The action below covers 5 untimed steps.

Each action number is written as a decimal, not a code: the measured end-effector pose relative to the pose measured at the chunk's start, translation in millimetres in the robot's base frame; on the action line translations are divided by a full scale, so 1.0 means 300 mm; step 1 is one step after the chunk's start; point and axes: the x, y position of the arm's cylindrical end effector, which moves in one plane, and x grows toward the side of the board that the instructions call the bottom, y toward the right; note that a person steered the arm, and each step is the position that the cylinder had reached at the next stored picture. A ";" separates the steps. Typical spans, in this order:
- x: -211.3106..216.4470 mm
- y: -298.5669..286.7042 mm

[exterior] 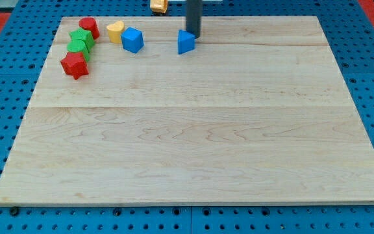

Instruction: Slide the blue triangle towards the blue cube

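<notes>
The blue triangle [185,42] lies near the top of the wooden board, a little right of the blue cube [132,39]. A gap of bare board separates the two. My tip [193,36] stands at the triangle's upper right edge, touching or almost touching it. The dark rod rises from there out of the view's top.
A yellow heart-shaped block [115,30] touches the cube's left side. A red block [88,27], two green blocks [81,37] [78,47] and a red star [74,64] cluster at the top left. A yellow block [159,6] lies beyond the board's [193,130] top edge.
</notes>
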 end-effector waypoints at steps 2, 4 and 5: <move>0.052 -0.127; 0.173 0.020; 0.144 -0.034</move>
